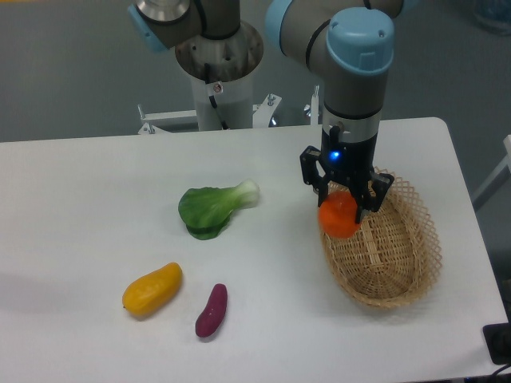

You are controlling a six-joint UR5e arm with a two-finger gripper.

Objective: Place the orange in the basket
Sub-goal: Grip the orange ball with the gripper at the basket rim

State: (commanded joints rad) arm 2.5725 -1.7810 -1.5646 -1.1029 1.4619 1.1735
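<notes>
The orange (338,217) is a small round orange-red fruit held between the black fingers of my gripper (342,209). The gripper is shut on it and holds it just over the left rim of the basket (415,239), a large oval tan wicker basket with a lattice rim at the right of the table. The basket's inside looks empty. The gripper's fingers hide the top of the orange.
A green bok choy (214,207) lies at the table's middle. An elongated yellow-orange fruit (152,289) and a purple sweet potato (211,310) lie at the front left. The robot's base (217,72) stands at the back. The table's right edge is close to the basket.
</notes>
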